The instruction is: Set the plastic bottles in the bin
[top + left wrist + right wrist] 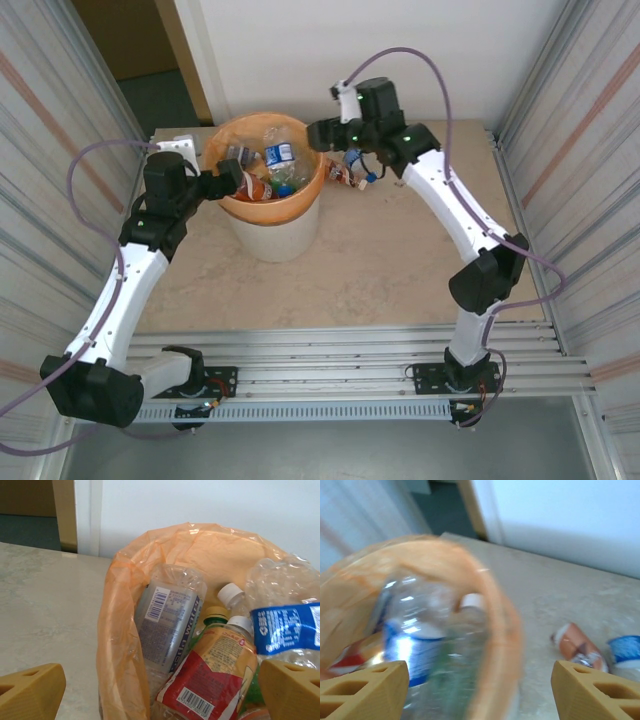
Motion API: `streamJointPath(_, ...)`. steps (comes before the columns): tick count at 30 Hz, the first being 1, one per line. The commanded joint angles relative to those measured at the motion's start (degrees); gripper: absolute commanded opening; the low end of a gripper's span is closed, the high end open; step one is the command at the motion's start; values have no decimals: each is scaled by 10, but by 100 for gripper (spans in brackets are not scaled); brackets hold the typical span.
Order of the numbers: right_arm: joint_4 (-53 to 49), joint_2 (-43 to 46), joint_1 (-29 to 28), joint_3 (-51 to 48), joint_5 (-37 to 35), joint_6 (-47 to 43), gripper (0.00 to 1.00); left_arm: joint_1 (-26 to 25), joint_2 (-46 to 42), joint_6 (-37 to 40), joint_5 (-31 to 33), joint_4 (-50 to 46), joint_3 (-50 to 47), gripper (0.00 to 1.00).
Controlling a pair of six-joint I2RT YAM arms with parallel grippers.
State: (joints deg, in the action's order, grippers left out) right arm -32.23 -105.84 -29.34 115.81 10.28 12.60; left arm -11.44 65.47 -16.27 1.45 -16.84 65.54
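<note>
Bin (pixel 270 235) upper centre, packed with plastic bottles (pixel 280 155). Left gripper (pixel 230 180) at left rim, spread wide. Right gripper (pixel 322 133) at right rim, spread apart.

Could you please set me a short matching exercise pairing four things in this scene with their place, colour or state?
Things:
A bin liner
B blue-label bottle
C left gripper
D crushed bottles

Descriptions:
1 on the table, right of the bin
2 orange
3 open, by the bin's left rim
4 inside the bin, on top

Pairs: A-2, B-4, C-3, D-1.
</note>
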Motion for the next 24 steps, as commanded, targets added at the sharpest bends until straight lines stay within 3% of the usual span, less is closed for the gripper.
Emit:
streamJointPath(1,-6,-10,44,-22,10,52,74,-8,15,40,18,-76,-11,99)
streamJointPath(9,-16,-103,96,-13,50,21,76,-8,28,43,30,-81,-18,99)
streamJointPath(24,-78,-314,113,167,-56,-36,88,-7,-21,31,34,-39,-28,99)
